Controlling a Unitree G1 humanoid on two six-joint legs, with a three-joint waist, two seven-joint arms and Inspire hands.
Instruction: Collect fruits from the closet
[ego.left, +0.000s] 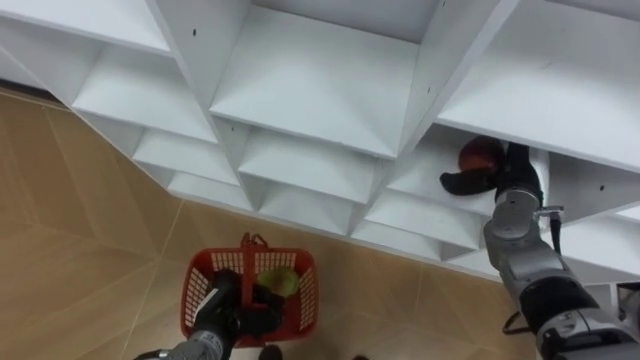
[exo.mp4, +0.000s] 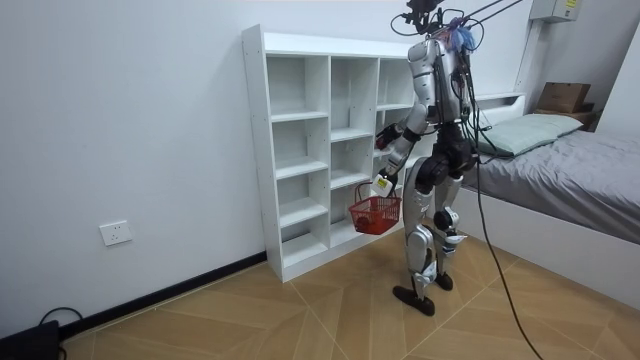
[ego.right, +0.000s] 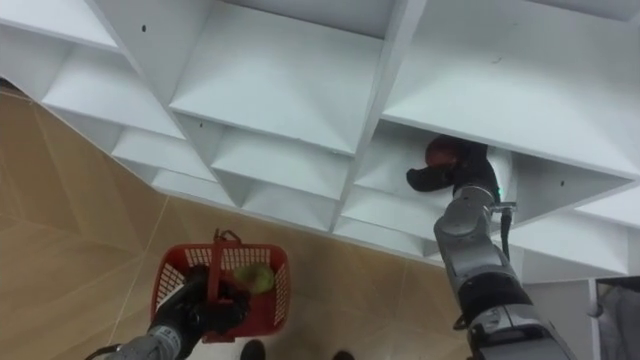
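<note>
A red fruit (ego.left: 481, 152) sits in a compartment of the white closet (ego.left: 320, 85), on my right side. My right hand (ego.left: 472, 180) reaches into that compartment and its dark fingers are open beside the fruit. Lower left, my left hand (ego.left: 228, 302) is shut on the handle of a red plastic basket (ego.left: 305, 300) that hangs above the floor. A green fruit (ego.left: 281, 283) lies inside the basket. In the room view I stand upright facing the closet (exo.mp4: 300, 150), with the basket (exo.mp4: 375, 213) at thigh height.
The closet's other compartments (ego.left: 300, 160) in sight hold nothing. Wooden floor (ego.left: 70, 220) spreads to my left. In the room view a bed (exo.mp4: 570, 190) stands behind me and a wall socket (exo.mp4: 117, 233) sits low on the wall.
</note>
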